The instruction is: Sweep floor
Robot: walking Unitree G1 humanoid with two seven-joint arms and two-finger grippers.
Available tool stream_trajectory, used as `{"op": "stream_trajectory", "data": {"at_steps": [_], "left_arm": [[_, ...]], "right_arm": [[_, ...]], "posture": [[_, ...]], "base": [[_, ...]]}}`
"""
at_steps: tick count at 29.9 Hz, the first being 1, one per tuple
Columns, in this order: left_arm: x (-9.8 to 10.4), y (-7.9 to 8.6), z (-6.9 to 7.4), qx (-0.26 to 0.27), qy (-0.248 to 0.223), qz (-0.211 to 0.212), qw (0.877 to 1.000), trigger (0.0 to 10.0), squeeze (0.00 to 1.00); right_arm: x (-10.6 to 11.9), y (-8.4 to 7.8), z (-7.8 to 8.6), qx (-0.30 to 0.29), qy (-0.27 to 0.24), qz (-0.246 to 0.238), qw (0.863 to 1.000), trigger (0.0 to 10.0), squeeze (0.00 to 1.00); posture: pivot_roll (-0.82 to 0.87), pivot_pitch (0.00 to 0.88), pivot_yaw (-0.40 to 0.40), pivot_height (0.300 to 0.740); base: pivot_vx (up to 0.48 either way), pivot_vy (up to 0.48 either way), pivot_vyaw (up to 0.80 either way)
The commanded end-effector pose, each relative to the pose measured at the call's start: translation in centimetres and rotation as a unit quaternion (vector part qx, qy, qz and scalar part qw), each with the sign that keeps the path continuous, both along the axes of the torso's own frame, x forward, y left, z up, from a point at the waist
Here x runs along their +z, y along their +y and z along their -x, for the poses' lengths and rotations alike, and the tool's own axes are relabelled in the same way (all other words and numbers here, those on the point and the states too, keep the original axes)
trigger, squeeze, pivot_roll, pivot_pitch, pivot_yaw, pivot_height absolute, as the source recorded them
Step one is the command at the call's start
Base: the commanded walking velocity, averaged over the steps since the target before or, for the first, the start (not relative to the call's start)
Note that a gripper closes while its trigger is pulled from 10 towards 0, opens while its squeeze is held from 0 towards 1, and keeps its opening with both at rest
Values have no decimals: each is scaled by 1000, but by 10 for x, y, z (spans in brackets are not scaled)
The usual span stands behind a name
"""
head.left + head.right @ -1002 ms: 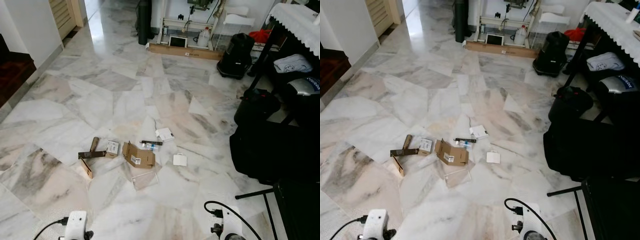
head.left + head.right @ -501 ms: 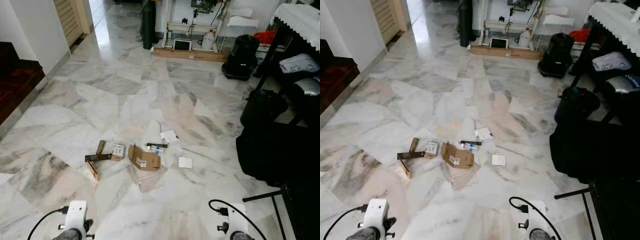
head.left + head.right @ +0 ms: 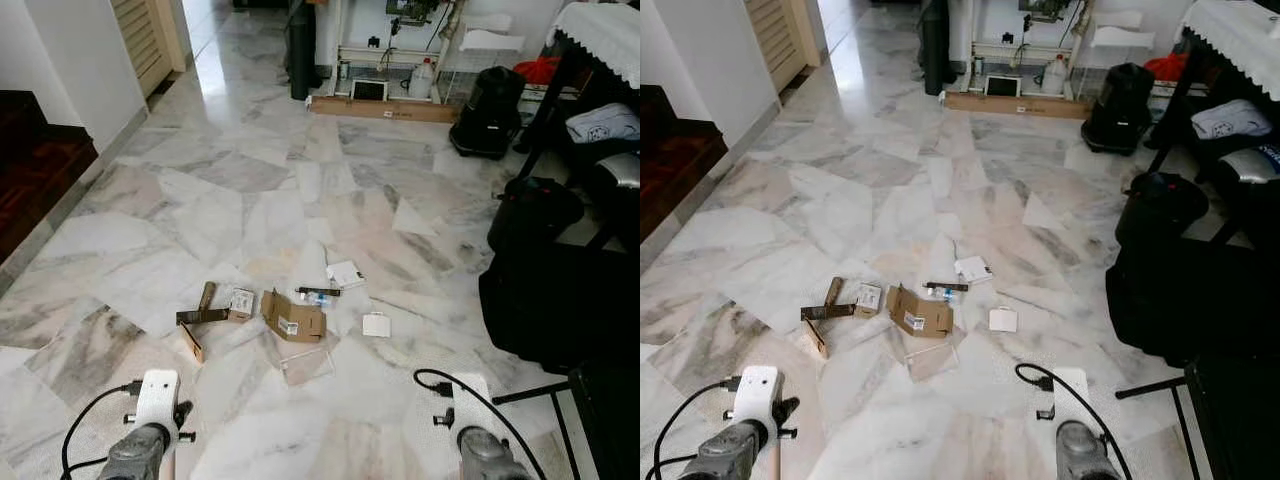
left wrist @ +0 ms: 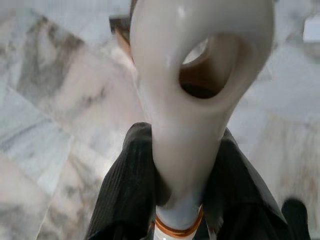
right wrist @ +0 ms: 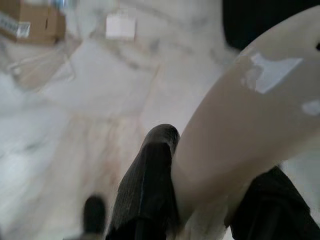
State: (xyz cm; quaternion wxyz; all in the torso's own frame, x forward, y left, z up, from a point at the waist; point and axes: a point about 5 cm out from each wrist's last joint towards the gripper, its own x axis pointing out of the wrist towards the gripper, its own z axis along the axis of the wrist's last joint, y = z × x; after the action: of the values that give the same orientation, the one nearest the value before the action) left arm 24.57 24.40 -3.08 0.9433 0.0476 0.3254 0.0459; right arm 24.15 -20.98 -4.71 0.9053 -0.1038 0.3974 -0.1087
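Litter lies in a cluster on the marble floor: a torn cardboard box, brown cardboard strips, a small printed box, a white card, a white packet and a clear plastic sheet. My left gripper is shut on a white broom handle with a hanging hole and an orange ring. My right gripper is shut on a broad cream plastic handle. Both arms show at the picture's lower edge, left arm and right arm, well short of the litter.
Black bags and a dark table frame crowd the right side. A black bin and a long cardboard box stand at the far wall. A dark wooden step lies to the left. Open marble floor stretches beyond the litter.
The whole picture has shifted, so the camera has moved; the litter keeps its layout on the floor. Both arms have come up further into view at the bottom.
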Motion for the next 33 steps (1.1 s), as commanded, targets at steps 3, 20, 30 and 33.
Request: {"op": "stream_trajectory", "data": {"at_steps": [3,20,30,33], "left_arm": [[29,11,-25,-1,-88,-9,996,10000,0],[103,-22,-76,-78,-298,-15,951,10000,0],[127,-47,-79,-129,-348,2,929,10000,0],[127,-48,-76,-134,-349,4,927,10000,0]], "right_arm": [[29,-12,-30,16,-78,61,995,10000,0],[88,5,-75,0,-299,56,953,10000,0],[124,6,-91,-4,-390,76,918,10000,0],[124,7,-90,2,-394,90,915,10000,0]], "posture": [[-6,0,-29,740],[9,0,-36,740],[11,0,-42,740],[15,0,-45,740]], "base": [[0,0,0],[0,0,0],[0,0,0],[0,0,0]]}}
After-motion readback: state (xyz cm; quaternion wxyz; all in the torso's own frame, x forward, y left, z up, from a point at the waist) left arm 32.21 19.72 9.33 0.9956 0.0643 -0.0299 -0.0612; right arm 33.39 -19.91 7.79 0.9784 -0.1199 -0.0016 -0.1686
